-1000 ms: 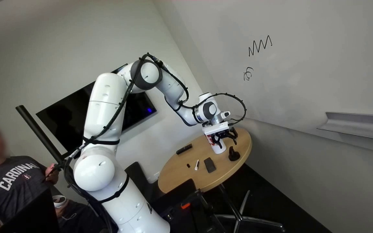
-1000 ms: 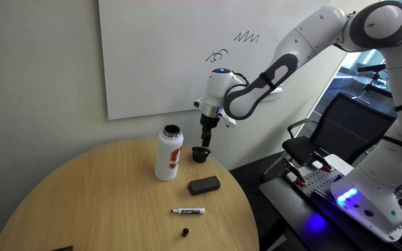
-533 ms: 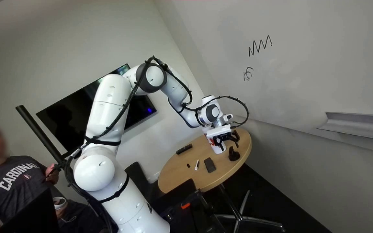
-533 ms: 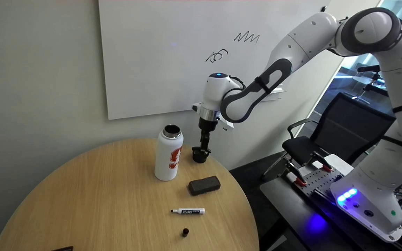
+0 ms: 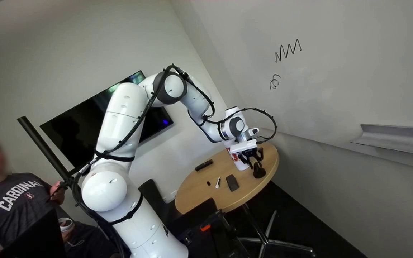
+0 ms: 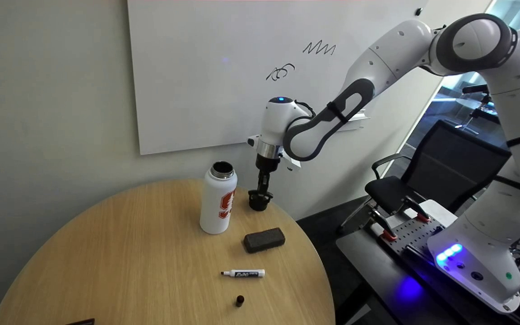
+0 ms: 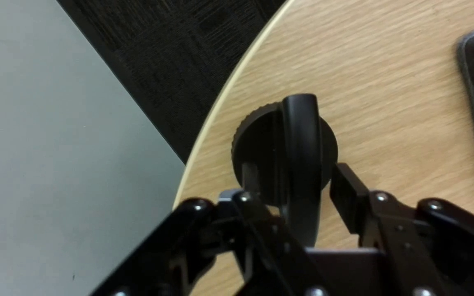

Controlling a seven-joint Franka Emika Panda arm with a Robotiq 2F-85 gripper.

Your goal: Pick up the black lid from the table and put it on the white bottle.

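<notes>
The black lid (image 7: 257, 139), round with a tall loop handle (image 7: 303, 156), rests on the wooden table (image 7: 385, 82) close to its edge. My gripper (image 7: 294, 176) is low over it in the wrist view, one finger on each side of the handle. The jaws are part-way together, with wood showing between the handle and the right-hand finger (image 7: 346, 201). Contact on the left side cannot be made out. The white bottle (image 6: 218, 203), red mark on its side, stands upright and uncapped to the left of the lid (image 6: 258, 204) in an exterior view.
A dark eraser (image 6: 264, 240), a white marker (image 6: 244, 273) and a small black marker cap (image 6: 239, 301) lie in front of the lid. A black remote (image 5: 203, 165) sits farther along the table. Wall and whiteboard (image 6: 224, 90) rise close behind.
The arm has come down, bringing the gripper to the lid's handle. Its fingers have drawn closer together. Lid and bottle have stayed put.
</notes>
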